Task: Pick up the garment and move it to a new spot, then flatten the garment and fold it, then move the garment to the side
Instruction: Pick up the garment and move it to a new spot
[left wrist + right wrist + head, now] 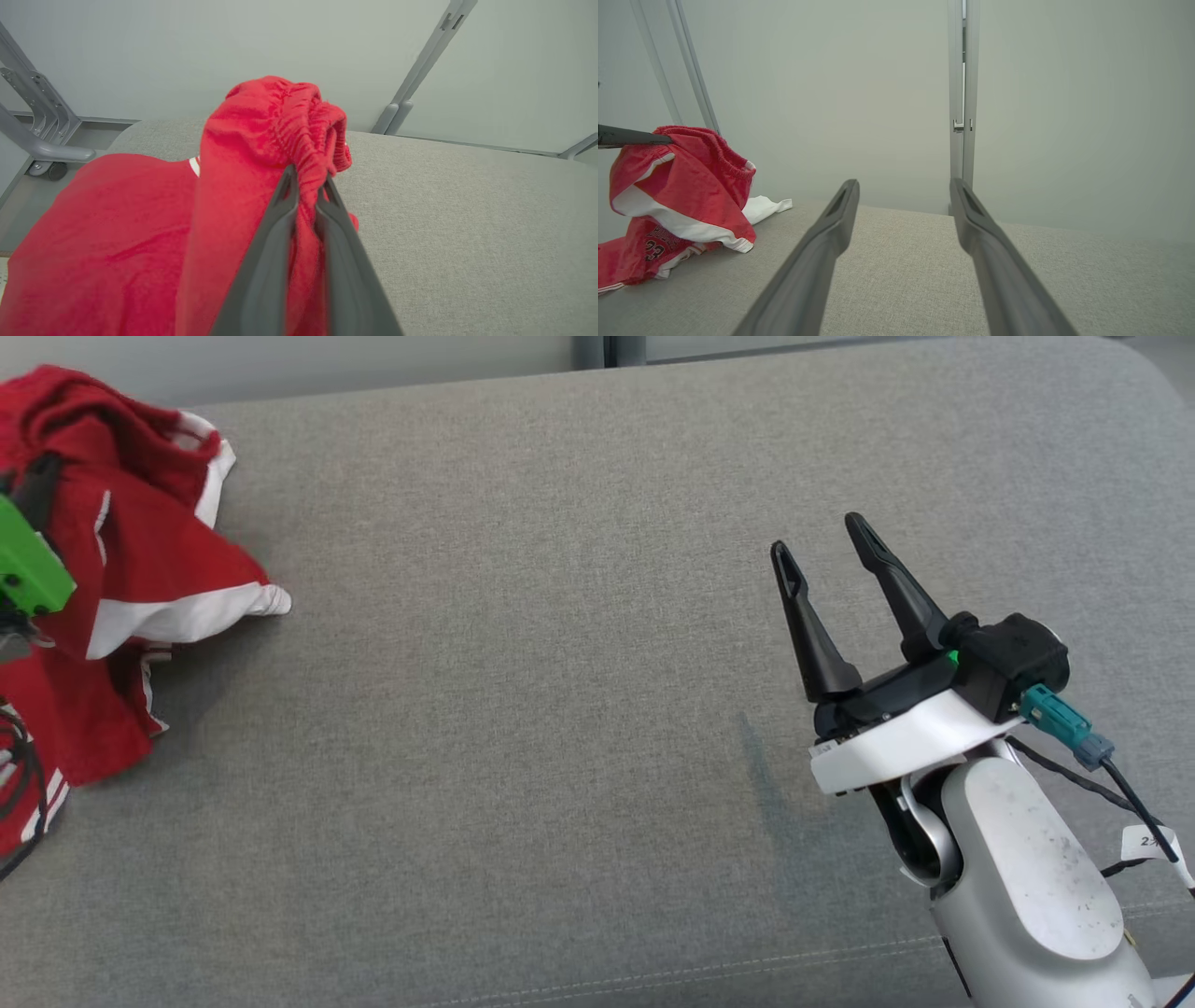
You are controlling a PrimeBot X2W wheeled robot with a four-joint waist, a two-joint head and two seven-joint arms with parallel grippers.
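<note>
The garment [140,551] is a pair of red shorts with white trim, bunched at the far left of the grey cushion. My left gripper [308,179] is shut on the garment's [261,140] elastic waistband, lifting that part while the rest drapes down onto the surface. From the right wrist view the garment [686,196] hangs from the left gripper's dark fingers [630,138] at the left edge. My right gripper [822,537] stands open and holds nothing, well to the right of the garment, above the cushion; its own view shows the right gripper [903,186] with fingers spread wide.
The grey fabric cushion [560,709] spreads across the whole head view, with a seam along its near edge. Behind it stand a pale wall and grey metal frame posts [963,107]. A wheeled metal frame [42,140] sits at the cushion's far left corner.
</note>
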